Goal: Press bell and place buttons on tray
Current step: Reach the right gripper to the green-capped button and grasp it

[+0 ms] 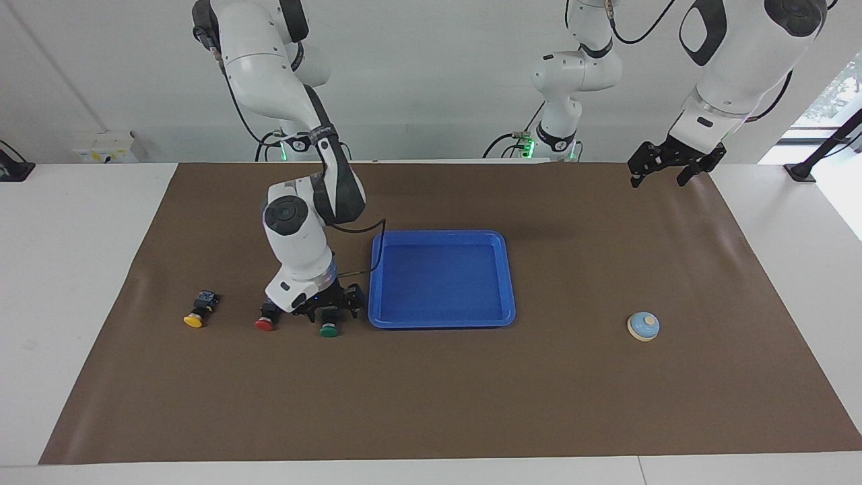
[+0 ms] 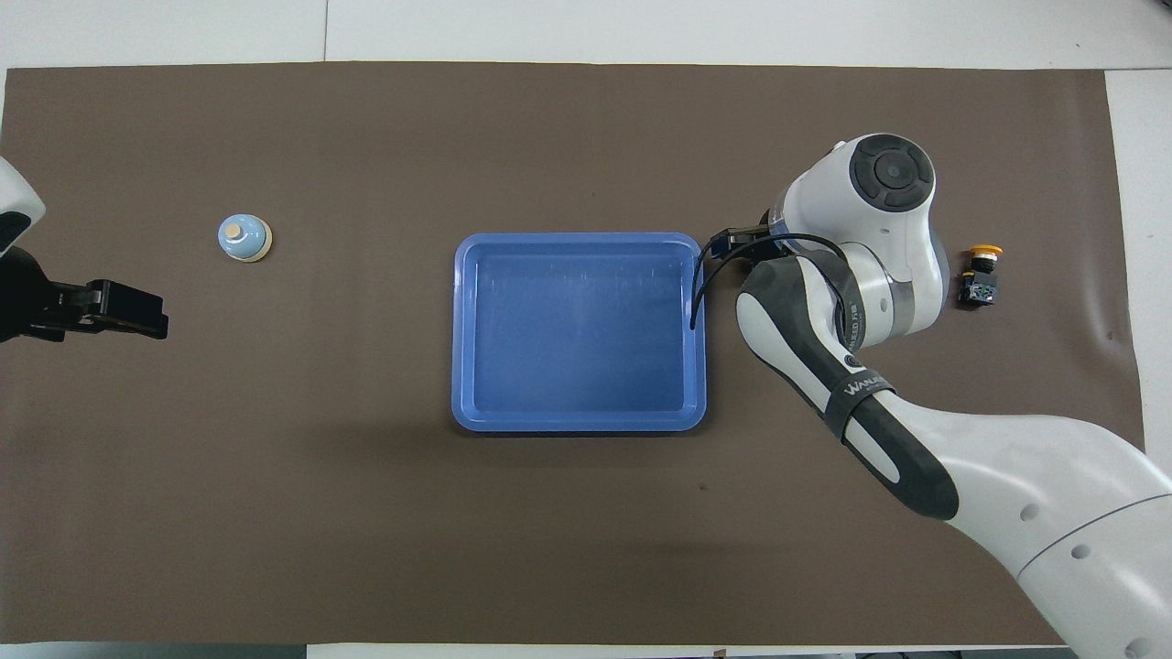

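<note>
Three buttons lie in a row toward the right arm's end of the mat: yellow, red and green. My right gripper is down at the green button, open, one finger on each side of its black body. From overhead the right arm hides the red and green buttons; only the yellow button shows. The blue tray lies mid-mat, nothing in it. The light-blue bell sits toward the left arm's end. My left gripper hangs open above the left arm's end of the mat and waits.
A brown mat covers the table, with white table surface around it. The right arm's cable loops close to the tray's rim. In the overhead view the tray and the bell show unobstructed.
</note>
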`<act>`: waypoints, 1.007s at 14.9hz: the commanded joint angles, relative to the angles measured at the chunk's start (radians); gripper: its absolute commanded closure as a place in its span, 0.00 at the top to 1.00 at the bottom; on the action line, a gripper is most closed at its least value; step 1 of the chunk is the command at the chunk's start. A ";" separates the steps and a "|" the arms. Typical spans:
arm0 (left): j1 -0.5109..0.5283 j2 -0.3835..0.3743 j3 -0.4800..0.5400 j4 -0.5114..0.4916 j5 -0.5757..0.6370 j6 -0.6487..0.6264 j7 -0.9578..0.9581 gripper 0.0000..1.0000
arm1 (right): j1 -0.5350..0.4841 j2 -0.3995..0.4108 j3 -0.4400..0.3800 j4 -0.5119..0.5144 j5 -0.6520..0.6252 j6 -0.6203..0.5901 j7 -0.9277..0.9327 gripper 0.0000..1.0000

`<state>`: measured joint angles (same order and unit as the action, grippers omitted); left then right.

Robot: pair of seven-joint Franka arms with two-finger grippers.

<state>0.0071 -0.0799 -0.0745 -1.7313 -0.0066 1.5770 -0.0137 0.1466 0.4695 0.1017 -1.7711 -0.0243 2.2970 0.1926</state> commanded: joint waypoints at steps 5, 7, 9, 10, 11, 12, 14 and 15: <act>0.002 -0.011 0.002 -0.004 -0.018 0.009 -0.009 1.00 | -0.002 -0.025 0.001 -0.074 -0.028 -0.010 0.010 0.97; 0.001 -0.011 0.002 -0.004 -0.018 0.009 -0.009 1.00 | -0.004 -0.029 0.001 -0.076 -0.028 -0.020 0.010 0.79; 0.002 -0.012 0.002 -0.004 -0.018 0.009 -0.009 1.00 | -0.004 -0.029 0.000 -0.065 -0.026 -0.060 0.013 0.37; 0.002 -0.012 0.002 -0.004 -0.018 0.009 -0.009 1.00 | -0.004 -0.029 0.001 -0.062 -0.026 -0.068 0.019 0.19; 0.002 -0.011 0.002 -0.004 -0.018 0.009 -0.009 1.00 | -0.002 -0.029 0.001 -0.064 -0.025 -0.070 0.025 0.01; 0.002 -0.011 0.002 -0.004 -0.018 0.009 -0.009 1.00 | -0.004 -0.031 0.001 -0.062 -0.025 -0.071 0.027 0.00; 0.001 -0.012 0.002 -0.004 -0.018 0.009 -0.009 1.00 | -0.002 -0.031 0.003 -0.062 -0.022 -0.070 0.033 0.00; 0.002 -0.012 0.002 -0.004 -0.018 0.009 -0.009 1.00 | -0.002 -0.031 0.003 -0.061 -0.022 -0.071 0.034 0.00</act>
<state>0.0071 -0.0801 -0.0745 -1.7310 -0.0066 1.5771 -0.0140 0.1466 0.4521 0.0980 -1.8198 -0.0364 2.2352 0.1972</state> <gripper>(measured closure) 0.000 0.590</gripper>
